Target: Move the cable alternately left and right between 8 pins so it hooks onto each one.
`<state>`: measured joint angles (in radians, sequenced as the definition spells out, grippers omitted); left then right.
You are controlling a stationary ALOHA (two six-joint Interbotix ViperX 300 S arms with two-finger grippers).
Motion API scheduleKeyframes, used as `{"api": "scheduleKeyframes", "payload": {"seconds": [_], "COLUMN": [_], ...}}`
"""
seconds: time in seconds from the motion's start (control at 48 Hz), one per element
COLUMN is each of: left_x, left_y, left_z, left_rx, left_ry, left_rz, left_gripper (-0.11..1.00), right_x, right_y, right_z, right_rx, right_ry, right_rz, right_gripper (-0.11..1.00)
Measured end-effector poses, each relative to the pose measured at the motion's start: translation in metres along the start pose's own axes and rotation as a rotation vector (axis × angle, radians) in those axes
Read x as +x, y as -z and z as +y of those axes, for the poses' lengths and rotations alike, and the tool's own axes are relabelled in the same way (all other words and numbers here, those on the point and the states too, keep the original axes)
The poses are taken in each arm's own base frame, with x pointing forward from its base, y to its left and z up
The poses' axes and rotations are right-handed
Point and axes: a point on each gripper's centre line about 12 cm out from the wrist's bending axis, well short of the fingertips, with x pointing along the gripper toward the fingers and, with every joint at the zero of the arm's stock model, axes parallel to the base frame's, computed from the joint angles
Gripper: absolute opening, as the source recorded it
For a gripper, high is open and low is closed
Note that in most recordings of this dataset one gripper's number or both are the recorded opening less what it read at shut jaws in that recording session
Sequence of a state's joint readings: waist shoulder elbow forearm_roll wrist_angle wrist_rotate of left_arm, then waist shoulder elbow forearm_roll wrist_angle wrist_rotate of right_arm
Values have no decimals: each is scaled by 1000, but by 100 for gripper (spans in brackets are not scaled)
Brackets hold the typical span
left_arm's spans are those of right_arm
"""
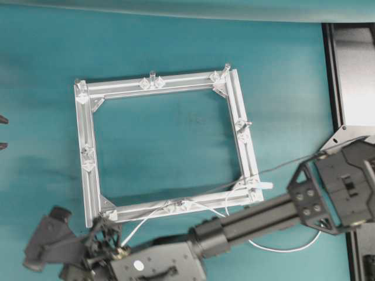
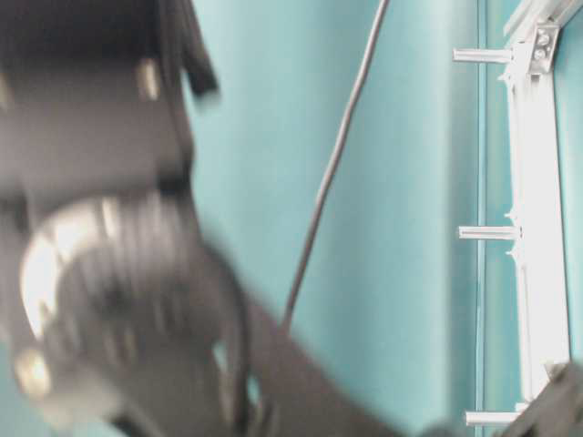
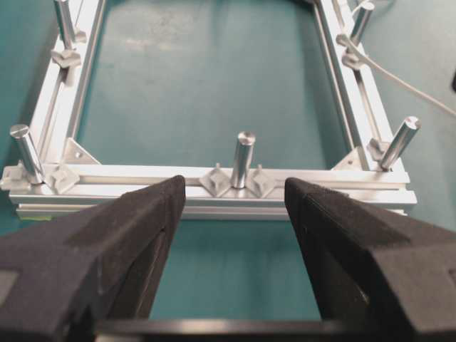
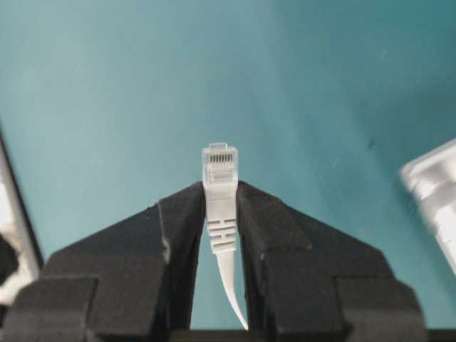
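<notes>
A square aluminium frame (image 1: 166,151) lies flat on the teal tabletop (image 1: 176,47), and everything else is placed here against it. The pins (image 1: 152,76) stand upright along its bars: one at the middle of the far bar, one at each far corner, one on the left bar, and others along the right and near bars, each with small triangular brackets at its base.

The cable (image 1: 146,218) is a thin white cord. In the overhead view it runs along the near bar of the frame, sweeps out in a loop below the frame's near right corner and passes under the right arm (image 1: 263,219). Which pins it hooks cannot be told there. In the left wrist view a white strand lies against a pin (image 3: 360,25) on one side bar.

The right gripper (image 4: 222,214) has its fingers (image 4: 178,235) pinched on the cable just behind its clear plug (image 4: 220,165), which sticks out past the fingertips over bare tabletop; the cord trails back between them.

The left gripper (image 3: 235,196) hangs outside the frame, facing the middle pin (image 3: 244,158) of the nearest bar. Its fingers (image 3: 142,228) are spread wide with nothing between them.

A thin dark wire (image 1: 281,167) crosses the frame's near right corner toward the right arm.
</notes>
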<state>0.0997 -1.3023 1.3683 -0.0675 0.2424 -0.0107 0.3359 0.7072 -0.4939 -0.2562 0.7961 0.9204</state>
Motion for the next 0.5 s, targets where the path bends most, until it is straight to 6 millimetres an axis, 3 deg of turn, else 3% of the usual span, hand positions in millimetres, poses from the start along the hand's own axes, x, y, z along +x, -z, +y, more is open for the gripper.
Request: {"api": "scheduleKeyframes", "payload": {"seconds": [0.229, 0.5], "left_x": [0, 1], "left_y": [1, 5], "left_z": [0, 1], "left_rx": [-2, -2], "left_ry": [-1, -2], "left_rz": [1, -2], "left_gripper": [70, 70], "right_x": [7, 8], "right_y": [-32, -56], "right_z": [-31, -68], "right_rx": [86, 275], "right_ry": [44, 137], "right_rz": [-20, -56], "right_gripper": [16, 16]}}
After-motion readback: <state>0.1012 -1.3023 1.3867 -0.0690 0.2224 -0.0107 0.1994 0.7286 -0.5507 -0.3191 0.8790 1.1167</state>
